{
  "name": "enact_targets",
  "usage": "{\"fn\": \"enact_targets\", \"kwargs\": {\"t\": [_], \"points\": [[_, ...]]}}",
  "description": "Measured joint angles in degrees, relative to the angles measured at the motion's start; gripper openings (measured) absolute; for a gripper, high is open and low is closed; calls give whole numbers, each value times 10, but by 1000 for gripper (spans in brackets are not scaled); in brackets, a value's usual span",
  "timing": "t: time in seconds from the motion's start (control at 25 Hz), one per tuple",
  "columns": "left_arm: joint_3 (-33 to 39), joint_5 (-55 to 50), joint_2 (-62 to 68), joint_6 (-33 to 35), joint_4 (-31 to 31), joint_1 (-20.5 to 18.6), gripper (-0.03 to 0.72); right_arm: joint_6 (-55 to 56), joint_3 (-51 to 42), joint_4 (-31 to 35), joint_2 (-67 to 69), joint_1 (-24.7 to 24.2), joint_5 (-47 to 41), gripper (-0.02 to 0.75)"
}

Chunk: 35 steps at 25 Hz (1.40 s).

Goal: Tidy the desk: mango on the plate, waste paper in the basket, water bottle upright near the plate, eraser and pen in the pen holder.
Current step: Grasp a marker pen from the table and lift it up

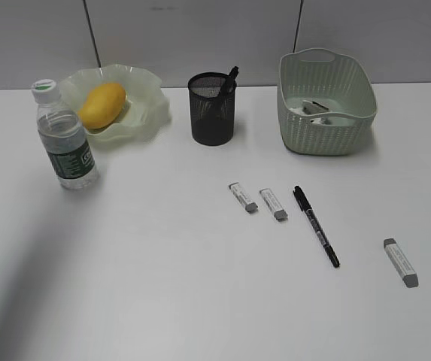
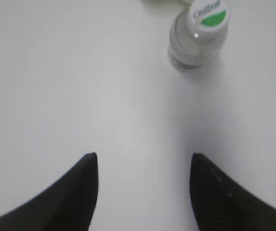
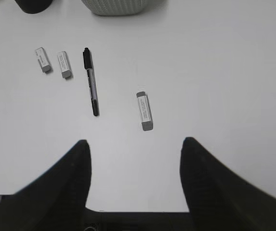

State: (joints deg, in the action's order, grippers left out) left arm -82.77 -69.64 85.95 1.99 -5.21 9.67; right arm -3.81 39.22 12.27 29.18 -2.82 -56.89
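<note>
The mango (image 1: 102, 104) lies in the wavy green plate (image 1: 149, 89) at the back left. The water bottle (image 1: 65, 138) stands upright in front of the plate; its cap shows in the left wrist view (image 2: 201, 30). The black mesh pen holder (image 1: 211, 108) holds one pen. The basket (image 1: 326, 101) holds crumpled paper (image 1: 319, 110). On the desk (image 1: 162, 286) lie three erasers (image 1: 243, 197) (image 1: 274, 204) (image 1: 400, 262) and a black pen (image 1: 316, 226). My left gripper (image 2: 142, 156) is open and empty. My right gripper (image 3: 134, 142) is open and empty, well above the desk.
Neither arm shows in the exterior view. The right wrist view shows the pen (image 3: 90, 80), three erasers (image 3: 43, 59) (image 3: 64, 64) and the basket's base (image 3: 113, 6) at the top edge. A grey wall stands behind the desk.
</note>
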Motion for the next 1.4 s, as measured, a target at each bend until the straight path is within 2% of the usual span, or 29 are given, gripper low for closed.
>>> {"fn": "enact_targets", "kwargs": {"t": [0.12, 0.28, 0.68, 0.84, 1.24, 1.4], "points": [[63, 0, -62, 8, -2, -9, 460, -11, 32, 0, 72, 9, 0, 470], [142, -1, -146, 11, 5, -9, 460, -31, 84, 0, 188, 45, 0, 470], [306, -1, -332, 13, 76, -11, 460, -71, 225, -1, 465, 114, -1, 470], [370, 8, -437, 13, 85, -11, 460, -71, 282, -9, 550, 152, -1, 470], [482, 25, -631, 13, 91, -11, 460, -53, 398, -20, 723, 215, 5, 382], [506, 49, -715, 13, 91, -11, 460, -11, 418, -59, 770, 249, 33, 376]]}}
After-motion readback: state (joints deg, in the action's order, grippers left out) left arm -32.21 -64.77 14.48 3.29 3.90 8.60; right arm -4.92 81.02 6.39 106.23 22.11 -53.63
